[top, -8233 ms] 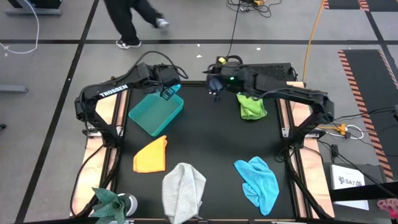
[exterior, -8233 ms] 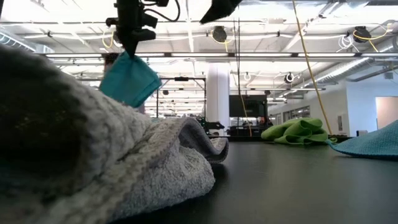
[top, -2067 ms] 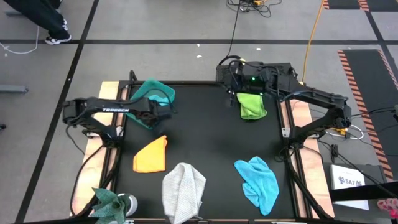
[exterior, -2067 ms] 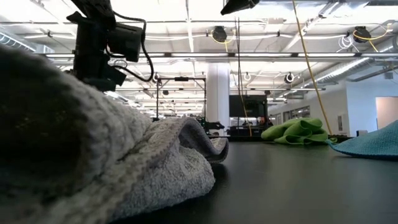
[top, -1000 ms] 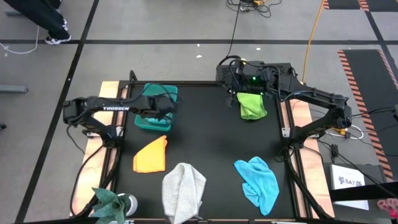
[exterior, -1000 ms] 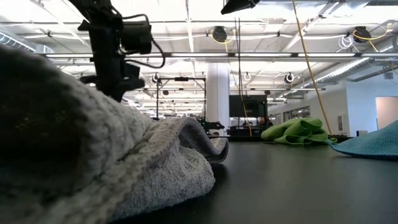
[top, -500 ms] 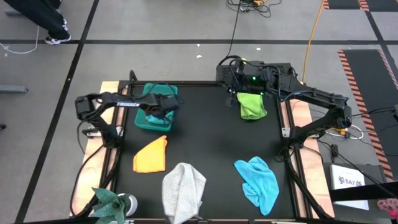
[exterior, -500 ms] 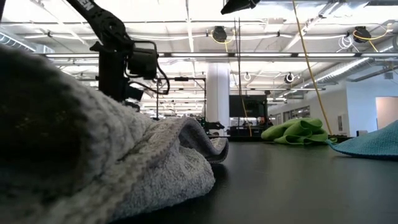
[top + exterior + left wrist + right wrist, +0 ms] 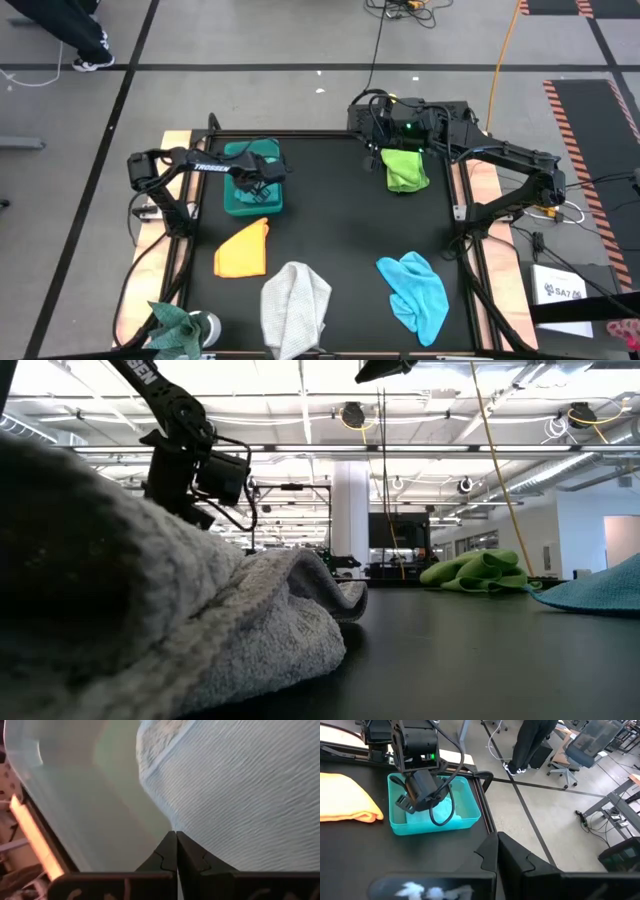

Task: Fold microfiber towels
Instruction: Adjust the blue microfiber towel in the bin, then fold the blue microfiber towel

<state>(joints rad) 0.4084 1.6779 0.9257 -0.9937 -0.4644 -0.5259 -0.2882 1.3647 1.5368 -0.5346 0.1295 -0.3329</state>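
Near edge of the worktop point(image 9: 330, 230), high view: the teal towel point(image 9: 172, 322) lies bunched at the near-left corner, partly off the black surface and partly cut off. The light grey towel point(image 9: 296, 305) lies just right of it, long axis running near to far, its near end at the picture's edge; in the low view it fills the left foreground and hides most of the left side of the worktop. The light blue towel point(image 9: 415, 291) sits near-right, crumpled, long axis slanting from far-left to near-right.

Mid-left: the orange-yellow towel point(image 9: 243, 249) lies folded, roughly triangular, its point toward the far right.

Far left: the teal bin point(image 9: 252, 176) stands just beyond the orange-yellow towel. The left pincer point(image 9: 262, 178) reaches down into it; the left wrist view shows its 2 fingers clenched together over pale cloth on the bin floor, with nothing seen between them. The cloth's colour and extent are hard to make out.

Far right: the lime green towel point(image 9: 405, 169) lies folded, long axis near to far. The right pincer point(image 9: 497, 851) waits above its far end, fingers clenched and empty.

Beyond the worktop, a person's legs point(image 9: 530, 745) stand on the floor.
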